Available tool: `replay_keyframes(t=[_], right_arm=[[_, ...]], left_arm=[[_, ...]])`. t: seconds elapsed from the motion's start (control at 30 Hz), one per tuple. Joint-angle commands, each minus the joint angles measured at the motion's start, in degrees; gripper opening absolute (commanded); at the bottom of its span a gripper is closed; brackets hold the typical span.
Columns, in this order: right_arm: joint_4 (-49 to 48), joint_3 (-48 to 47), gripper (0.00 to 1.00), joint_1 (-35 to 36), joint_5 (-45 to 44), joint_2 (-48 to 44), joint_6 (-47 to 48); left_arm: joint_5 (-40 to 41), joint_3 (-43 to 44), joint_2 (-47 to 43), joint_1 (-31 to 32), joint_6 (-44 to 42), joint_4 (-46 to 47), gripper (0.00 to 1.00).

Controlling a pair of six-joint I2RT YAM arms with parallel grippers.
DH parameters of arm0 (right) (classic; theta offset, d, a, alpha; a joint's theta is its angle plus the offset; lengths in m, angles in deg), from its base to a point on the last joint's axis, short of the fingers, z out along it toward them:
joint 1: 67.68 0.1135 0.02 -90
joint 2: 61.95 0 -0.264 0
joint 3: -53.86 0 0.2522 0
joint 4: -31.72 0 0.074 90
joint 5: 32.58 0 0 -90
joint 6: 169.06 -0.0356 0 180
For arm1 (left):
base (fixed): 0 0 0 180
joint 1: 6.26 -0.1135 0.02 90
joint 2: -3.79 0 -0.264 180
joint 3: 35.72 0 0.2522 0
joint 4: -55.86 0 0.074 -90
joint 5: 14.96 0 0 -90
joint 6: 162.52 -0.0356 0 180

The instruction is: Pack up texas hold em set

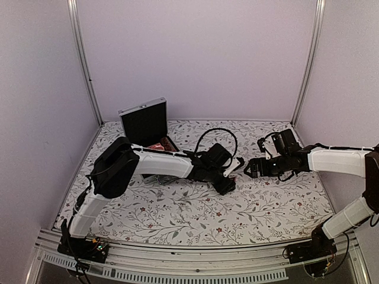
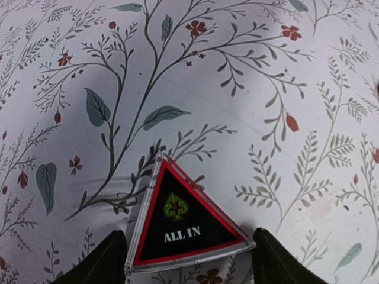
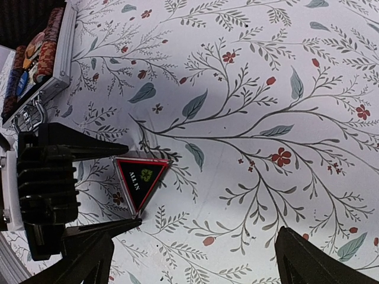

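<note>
Left tool (image 2: 188,235) first: it's down low over the counter (image 2: 284,89), jaws partway apart, one dark finger (image 2: 103,260) on each side of the triangular token (image 2: 183,216). The fingers sit right at the token's two bottom corners. Touching or just beside? I cannot tell from here whether they are pressing on it. The token lies flat, face up, and that looks like the reason for the low straddling pose: a thin flat piece probably has to be pinched by its edges.

The face is readable: "ALL IN" in white capitals on black, under a green spade emblem, with a red border and a clear rim.

From the right wrist view the same token (image 3: 141,180) sits between the left tool's fingers (image 3: 89,151), lettering sideways. The right tool (image 3: 195,236) hovers just beside it, jaws spread wide and holding nothing. My guess is it's standing by, ready to steady the piece or take it over.

Further out, the aluminium case (image 1: 144,121) waits at the far left of the counter, lid upright and black lining showing, so it's ready to receive things. Reddish chip rows (image 3: 35,53) are already in its tray, and a latch (image 3: 29,115) hangs at the front edge. The token is well apart from the case, so a carry is yet to come.
</note>
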Motion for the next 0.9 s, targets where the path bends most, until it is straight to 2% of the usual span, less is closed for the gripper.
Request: replay_keyframes(t=[0.0,0.37,0.87], right_arm=[[-1.06,-1.26,0.99,-0.20,0.61,1.06,-0.04],[-1.40,-1.28,0.99,-0.18,1.05,1.58,-0.09],[-1.82,-1.37,0.99,-0.21,1.43,2.18,-0.02]], left_arm=[[0.51,-4.87,-4.05,0.89,0.03,-0.04,0.60],[3.41,-13.39,-10.49,0.39,1.00,1.67,0.60],[3.24,-17.74,-16.88,0.06,1.15,1.93,0.59]])
